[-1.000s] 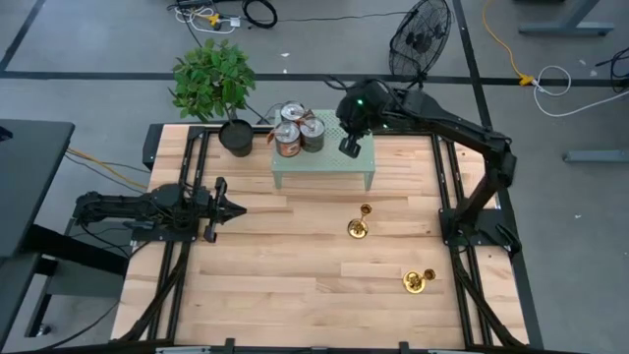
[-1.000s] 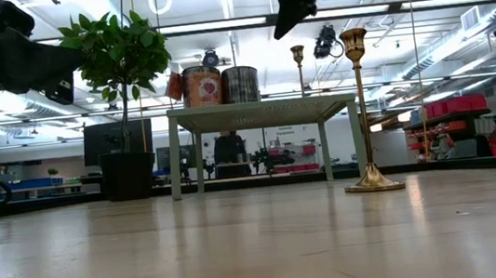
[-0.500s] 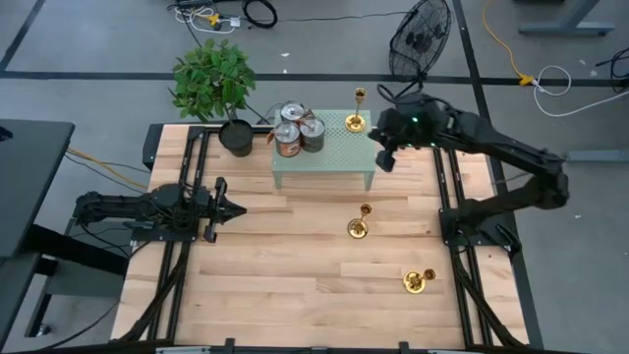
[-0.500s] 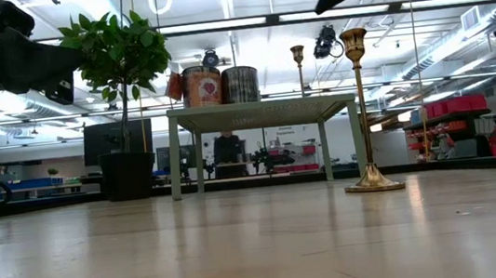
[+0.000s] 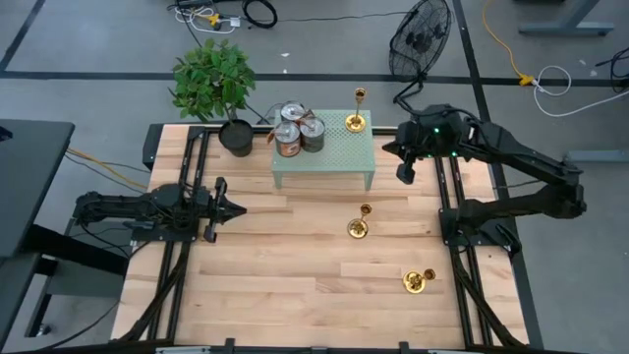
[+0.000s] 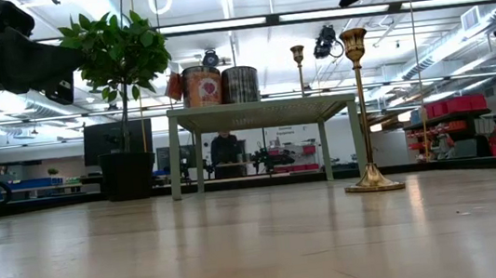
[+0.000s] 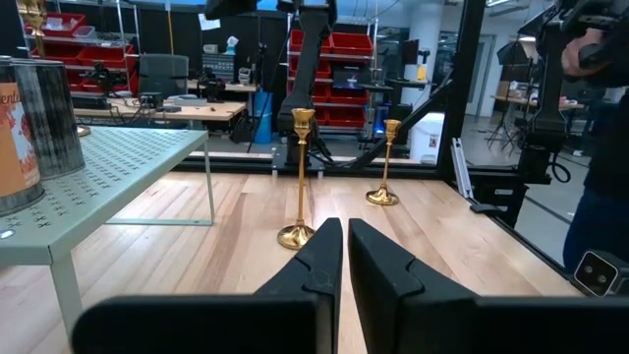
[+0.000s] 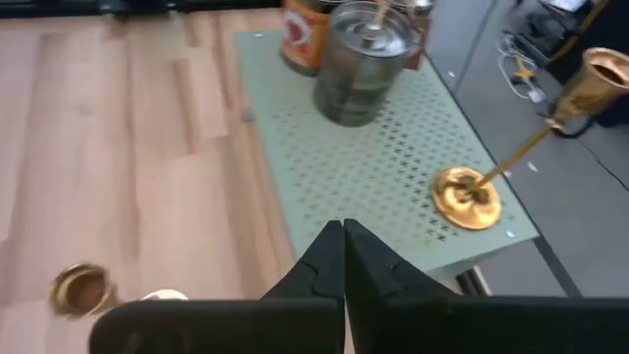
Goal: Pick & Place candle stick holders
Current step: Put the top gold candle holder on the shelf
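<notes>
A: What has been changed since a second ago?

B: The right hand (image 5: 404, 174) has been drawn away from the green stand (image 5: 324, 162), where it was seen over the back corner; it is now held just off the stand's right edge, above the surface (image 5: 295, 285). A placed holder (image 5: 356, 120) has been left standing upright on the stand behind that hand. The hand's fingers are pressed together and nothing is carried.

A: And the left hand?

B: The left hand (image 5: 234, 207) is parked low at the surface's left side, fingers nearly together, empty.

A: What is called for next?

B: Probably a second pick. A middle holder (image 5: 358, 228) is stood in front of the right hand, and a far holder (image 5: 417, 283) further still. The fingers should be opened before descent (they are shut now), and the thin stem should be taken squarely, low enough that tipping is avoided.

A: How are the holders described?

B: Shiny brass, each with a round flared base, slender stem and small cup top. The three tins (image 5: 298, 133) beside the placed holder should be left alone.
</notes>
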Motion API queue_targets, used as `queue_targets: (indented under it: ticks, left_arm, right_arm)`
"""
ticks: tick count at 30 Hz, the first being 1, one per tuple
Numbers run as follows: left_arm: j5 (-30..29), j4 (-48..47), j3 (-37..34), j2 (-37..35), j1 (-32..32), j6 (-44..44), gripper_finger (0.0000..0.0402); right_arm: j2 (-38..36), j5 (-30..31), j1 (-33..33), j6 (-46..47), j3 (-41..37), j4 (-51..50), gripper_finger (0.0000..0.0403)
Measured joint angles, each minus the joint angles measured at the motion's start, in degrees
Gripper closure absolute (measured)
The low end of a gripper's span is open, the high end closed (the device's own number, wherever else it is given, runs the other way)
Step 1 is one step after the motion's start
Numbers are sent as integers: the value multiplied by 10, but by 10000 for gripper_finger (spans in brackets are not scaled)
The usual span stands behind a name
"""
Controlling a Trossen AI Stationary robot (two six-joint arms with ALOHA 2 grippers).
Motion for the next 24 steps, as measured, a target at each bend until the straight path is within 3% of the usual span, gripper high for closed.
queue_targets:
  ticks: [12,24]
  left_arm:
    - [0,0,0,0,0,0,371]
    - [0,0,0,0,0,0,371]
  right_arm:
    - [-11,0,76,-8,-29,-6,403]
    - [-10,0,173,66,-75,-16,403]
